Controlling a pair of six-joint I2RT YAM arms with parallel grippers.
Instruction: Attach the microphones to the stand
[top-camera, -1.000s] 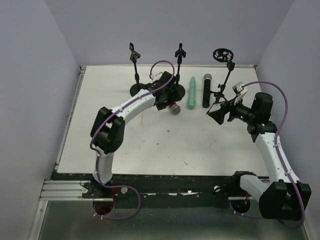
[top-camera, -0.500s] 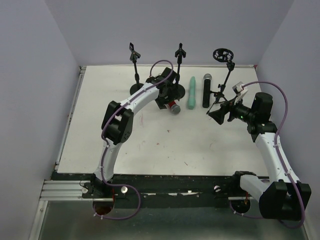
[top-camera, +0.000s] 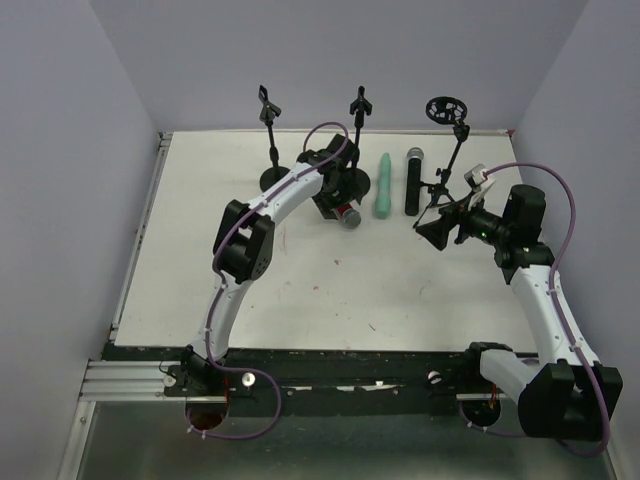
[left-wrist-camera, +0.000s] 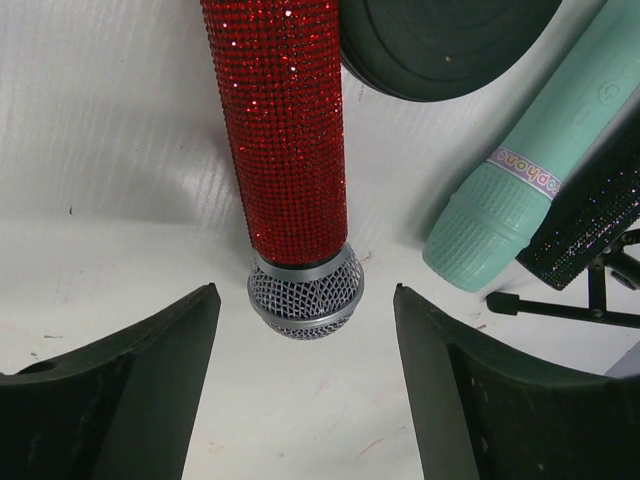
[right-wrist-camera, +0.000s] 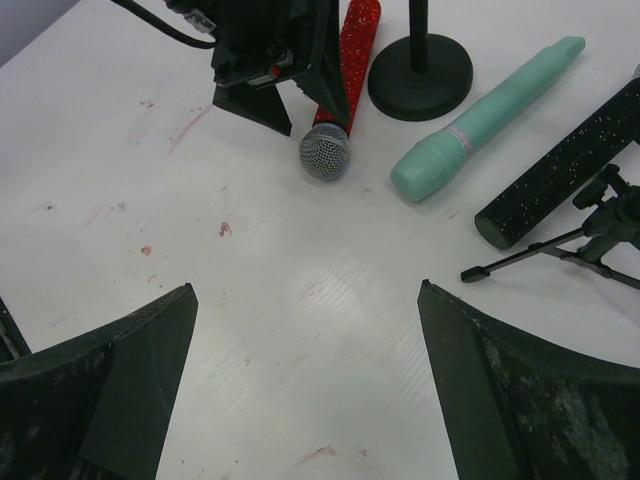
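Observation:
The red microphone (left-wrist-camera: 285, 130) with a silver mesh head (left-wrist-camera: 305, 290) lies on the white table, its head level with my left fingertips and between them, touching neither. My left gripper (left-wrist-camera: 305, 291) is open over it; it shows in the top view (top-camera: 335, 205) too. The mint-green microphone (top-camera: 383, 185) and the black microphone (top-camera: 413, 182) lie side by side to the right of the red one (top-camera: 347, 214). My right gripper (right-wrist-camera: 305, 287) is open and empty above bare table, near the tripod stand (top-camera: 445, 150).
Two round-base clip stands stand at the back, one at the left (top-camera: 270, 130) and one in the middle (top-camera: 357, 130). The middle stand's base (left-wrist-camera: 440, 40) lies beside the red microphone's handle. The tripod's legs (right-wrist-camera: 560, 250) spread by the black microphone (right-wrist-camera: 565, 165).
My left arm's elbow has swung right and forward while its gripper stayed over the red microphone's head. The right arm has not moved.

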